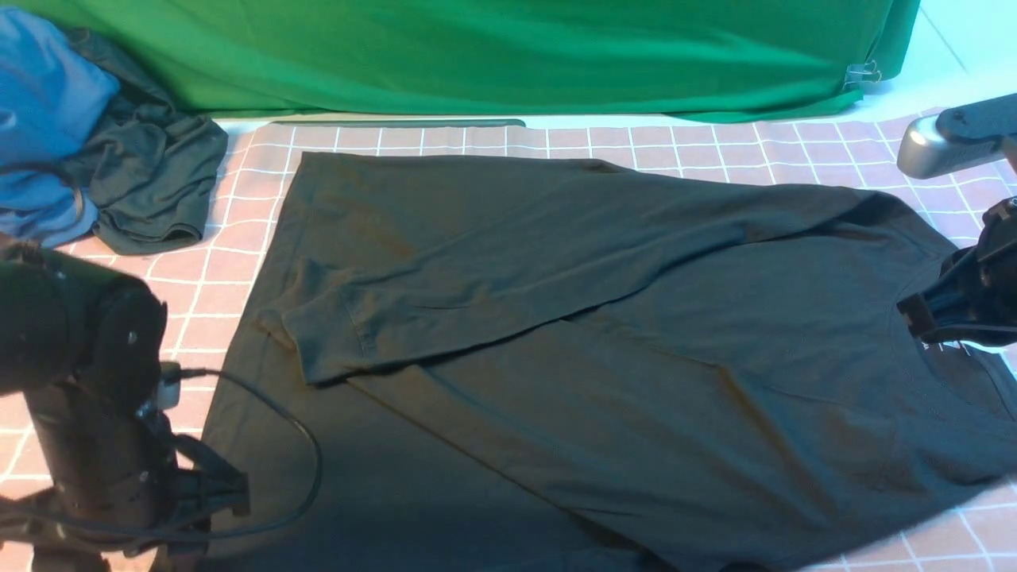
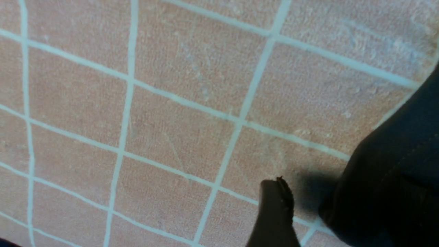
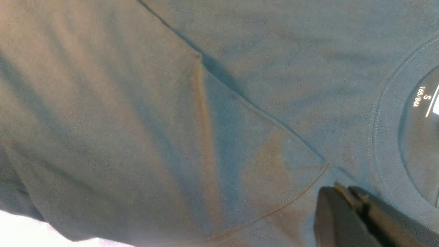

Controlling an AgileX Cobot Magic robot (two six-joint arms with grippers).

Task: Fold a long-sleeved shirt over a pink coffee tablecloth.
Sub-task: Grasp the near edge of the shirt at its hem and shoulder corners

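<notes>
Shirt point(image 1: 604, 349) looks soft, limp, light; prob. sags & drags on tablecloth point(image 1: 199, 278). Best holds: hem corner nr left claw point(image 1: 218, 496) (wide, empty), shoulder by collar nr right claw point(image 3: 344, 188) (shut).

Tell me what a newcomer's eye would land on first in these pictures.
The big black long-sleeved shirt dominates, spread flat across the pink gridded tablecloth, with one sleeve folded over its body. Behind it is a bright green cloth, and a blue-and-dark clothing heap sits at the far left. The right end effector is shut, right beside the shirt's collar.
</notes>
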